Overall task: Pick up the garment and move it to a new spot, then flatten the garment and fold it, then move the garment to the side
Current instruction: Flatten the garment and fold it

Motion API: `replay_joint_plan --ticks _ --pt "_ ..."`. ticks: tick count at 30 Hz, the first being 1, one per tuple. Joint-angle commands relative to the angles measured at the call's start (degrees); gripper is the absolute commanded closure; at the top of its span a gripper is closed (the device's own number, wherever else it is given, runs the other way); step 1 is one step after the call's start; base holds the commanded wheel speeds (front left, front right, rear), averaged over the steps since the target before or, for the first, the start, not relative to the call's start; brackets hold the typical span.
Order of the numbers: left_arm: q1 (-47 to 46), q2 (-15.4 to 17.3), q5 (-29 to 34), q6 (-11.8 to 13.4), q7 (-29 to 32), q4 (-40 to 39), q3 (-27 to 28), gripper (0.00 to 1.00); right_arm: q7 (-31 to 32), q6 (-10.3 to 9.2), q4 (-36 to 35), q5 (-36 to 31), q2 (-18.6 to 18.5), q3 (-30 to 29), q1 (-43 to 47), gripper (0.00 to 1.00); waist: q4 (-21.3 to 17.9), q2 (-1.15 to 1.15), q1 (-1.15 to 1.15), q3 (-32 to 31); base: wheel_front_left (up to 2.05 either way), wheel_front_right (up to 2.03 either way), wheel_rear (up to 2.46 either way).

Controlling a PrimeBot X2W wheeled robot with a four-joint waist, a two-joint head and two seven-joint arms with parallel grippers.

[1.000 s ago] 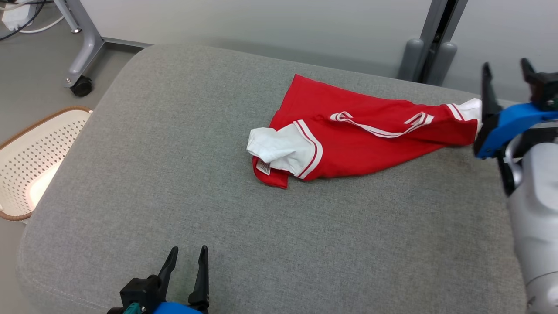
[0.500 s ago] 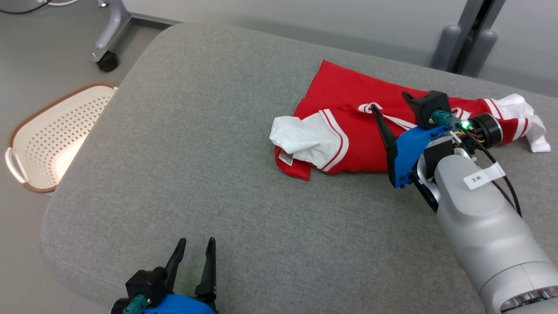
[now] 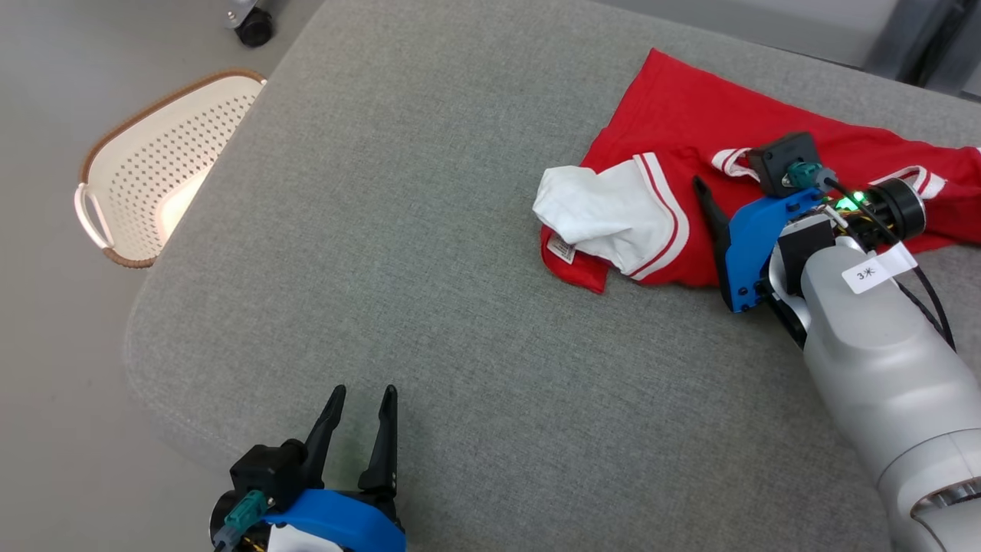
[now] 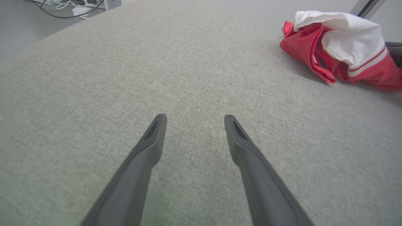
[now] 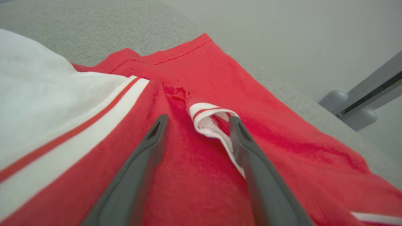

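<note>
A crumpled red garment [image 3: 690,130] with white sleeves and white-striped trim lies at the back right of the grey cushion [image 3: 421,230]. One white sleeve [image 3: 605,218] is folded over its left end. My right gripper [image 3: 724,172] hovers open low over the garment's middle. In the right wrist view its fingers [image 5: 198,118] straddle red cloth [image 5: 282,125], with the white-trimmed neck loop [image 5: 209,121] against the right finger. My left gripper [image 3: 363,392] stands open near the cushion's front edge, holding nothing [image 4: 195,117]. The garment [image 4: 342,47] lies far up and to the right of it.
A white perforated basket [image 3: 153,169] with a brown rim sits on the floor left of the cushion. A caster wheel [image 3: 255,27] shows beyond it. Cables [image 4: 72,6] lie on the floor. A grey post [image 5: 355,110] stands behind the cushion. The cushion's rounded corner drops off at front left.
The head camera has swung, shifting the whole picture. My right gripper has gone from the garment's right end to over its middle by the neck trim. The left gripper has stayed put.
</note>
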Motion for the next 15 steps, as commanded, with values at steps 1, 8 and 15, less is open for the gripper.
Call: replay_joint_plan --ticks 1,8,15 --pt "-0.83 -0.06 -0.28 0.22 -0.24 -0.20 -0.17 0.00 0.07 -0.02 0.39 -0.14 -0.50 -0.02 -0.62 0.00 0.97 0.00 0.00 0.92 0.00 0.00 0.00" --pt "-1.27 -0.06 -0.66 0.24 -0.24 -0.40 -0.12 0.00 -1.61 -0.02 0.91 -1.47 -1.72 -2.03 -1.21 0.56 1.76 0.00 0.00 1.75 0.00 0.00 0.00" --pt "-1.13 -0.06 0.14 0.63 -0.25 -0.42 0.77 0.00 -5.89 -0.02 -1.12 -2.74 -0.40 -4.38 -0.83 1.00 0.20 0.00 0.00 0.93 0.00 0.00 0.00"
